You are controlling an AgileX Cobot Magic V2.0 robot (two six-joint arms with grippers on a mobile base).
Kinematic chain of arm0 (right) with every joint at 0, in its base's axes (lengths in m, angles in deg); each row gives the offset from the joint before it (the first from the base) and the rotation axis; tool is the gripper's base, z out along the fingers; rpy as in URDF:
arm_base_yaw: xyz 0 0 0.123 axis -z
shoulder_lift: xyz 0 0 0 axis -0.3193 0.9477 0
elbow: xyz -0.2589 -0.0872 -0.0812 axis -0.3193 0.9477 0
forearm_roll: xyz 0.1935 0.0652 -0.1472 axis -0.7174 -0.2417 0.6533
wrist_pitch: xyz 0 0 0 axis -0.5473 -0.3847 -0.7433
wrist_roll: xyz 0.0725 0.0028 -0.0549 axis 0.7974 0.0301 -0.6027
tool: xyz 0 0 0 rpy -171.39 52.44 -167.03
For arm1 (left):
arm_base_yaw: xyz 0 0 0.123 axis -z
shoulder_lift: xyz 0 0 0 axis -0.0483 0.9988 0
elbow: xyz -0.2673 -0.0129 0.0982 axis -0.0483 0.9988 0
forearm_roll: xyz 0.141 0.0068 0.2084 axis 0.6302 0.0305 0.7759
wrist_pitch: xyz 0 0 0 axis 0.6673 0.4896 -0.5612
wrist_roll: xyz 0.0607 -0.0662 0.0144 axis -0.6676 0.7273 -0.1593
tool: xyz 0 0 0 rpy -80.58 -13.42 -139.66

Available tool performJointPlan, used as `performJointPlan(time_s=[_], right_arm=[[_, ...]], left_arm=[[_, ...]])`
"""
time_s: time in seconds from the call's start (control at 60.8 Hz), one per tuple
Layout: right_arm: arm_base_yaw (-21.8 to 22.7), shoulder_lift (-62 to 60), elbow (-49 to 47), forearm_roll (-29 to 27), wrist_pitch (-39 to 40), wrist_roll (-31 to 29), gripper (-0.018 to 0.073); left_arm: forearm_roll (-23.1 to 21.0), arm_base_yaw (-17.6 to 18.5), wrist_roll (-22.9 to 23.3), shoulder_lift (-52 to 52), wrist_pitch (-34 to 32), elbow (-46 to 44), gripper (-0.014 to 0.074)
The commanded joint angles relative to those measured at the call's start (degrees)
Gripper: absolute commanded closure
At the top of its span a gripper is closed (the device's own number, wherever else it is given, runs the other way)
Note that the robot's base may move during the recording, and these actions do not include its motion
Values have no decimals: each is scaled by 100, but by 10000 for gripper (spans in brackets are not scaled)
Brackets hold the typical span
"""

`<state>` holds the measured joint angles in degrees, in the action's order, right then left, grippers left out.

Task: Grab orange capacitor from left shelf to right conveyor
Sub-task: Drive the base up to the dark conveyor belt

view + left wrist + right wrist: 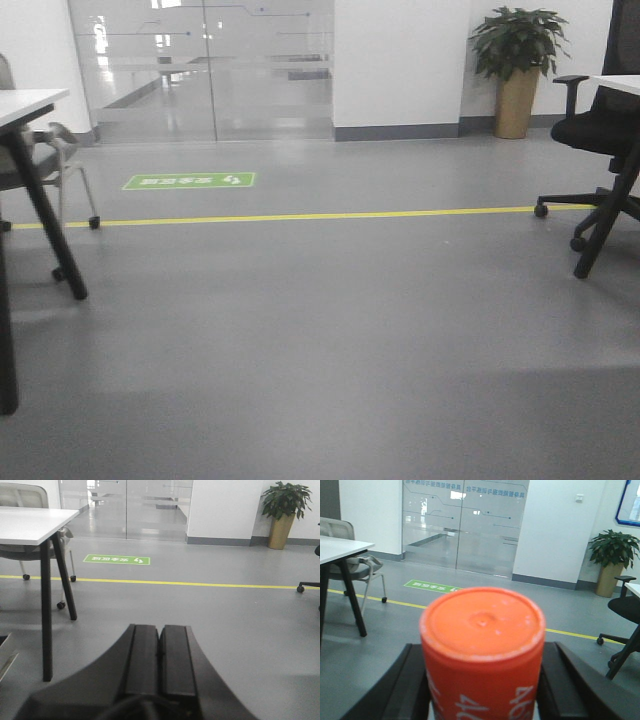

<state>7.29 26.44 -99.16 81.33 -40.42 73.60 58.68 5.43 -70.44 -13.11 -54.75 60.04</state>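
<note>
The orange capacitor [482, 650] is a fat orange cylinder with white printing on its side. It fills the near middle of the right wrist view, held between the two black fingers [417, 680] of my right gripper [482, 692], which is shut on it above the floor. My left gripper [160, 652] is shut and empty, its two black pads pressed together, pointing across the grey floor. Neither gripper shows in the front view. The left shelf and the right conveyor are out of view.
A white desk [30, 525] with black legs and a wheeled chair [60, 160] stand at the left. A black office chair [600, 130] stands at the right. A yellow floor line [320, 215], a green floor sign [190, 181], glass doors [200, 70] and a potted plant [518, 60] lie ahead.
</note>
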Motion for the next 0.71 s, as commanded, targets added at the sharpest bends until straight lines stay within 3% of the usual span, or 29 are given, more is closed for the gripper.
performJointPlan(time_s=[0.0, 0.691], right_arm=[[19, 98, -133, 43, 560, -52, 504], [19, 98, -133, 43, 560, -52, 504]], left_arm=[[-10, -7, 9, -55, -517, -18, 723], [-10, -7, 9, -65, -517, -18, 723]])
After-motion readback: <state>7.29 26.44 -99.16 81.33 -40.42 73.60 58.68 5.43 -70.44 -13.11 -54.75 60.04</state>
